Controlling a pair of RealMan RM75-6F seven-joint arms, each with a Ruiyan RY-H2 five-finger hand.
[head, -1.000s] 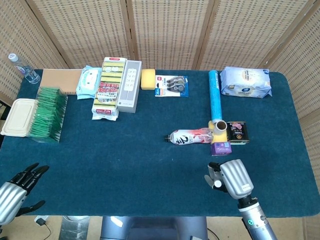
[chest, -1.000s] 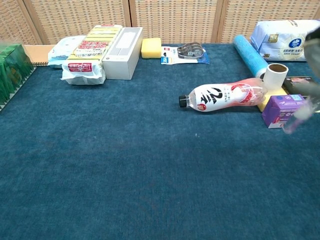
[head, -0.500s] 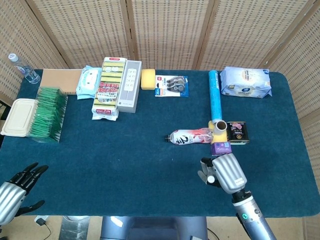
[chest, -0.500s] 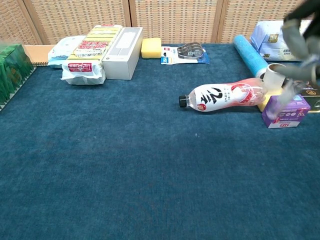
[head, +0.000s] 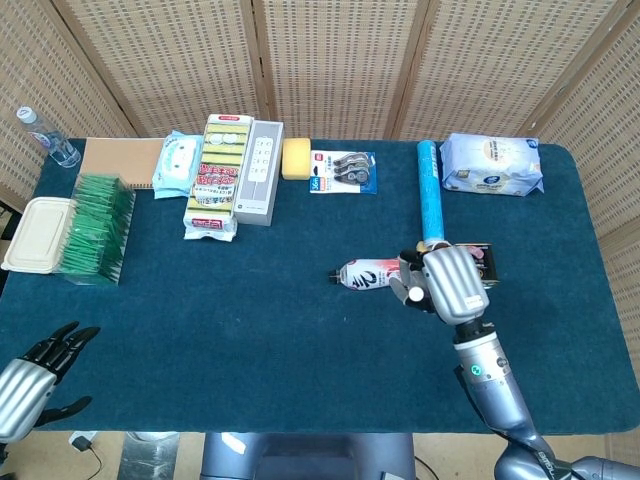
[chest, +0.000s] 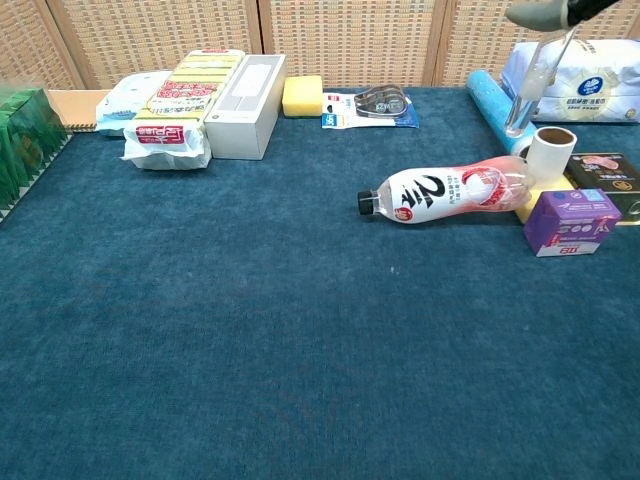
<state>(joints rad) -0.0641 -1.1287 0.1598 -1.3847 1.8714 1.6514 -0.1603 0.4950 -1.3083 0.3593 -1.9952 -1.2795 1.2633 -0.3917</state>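
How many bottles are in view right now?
2. A pink-labelled bottle lies on its side mid-table, beside the right robot hand. A small clear water bottle sits at the far left corner. Others could be hidden behind the packages.

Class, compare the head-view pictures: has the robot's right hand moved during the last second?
Yes. The right hand has travelled away from the table's near edge toward the lying pink-and-white plastic bottle, and now hangs over the bottle's right end.
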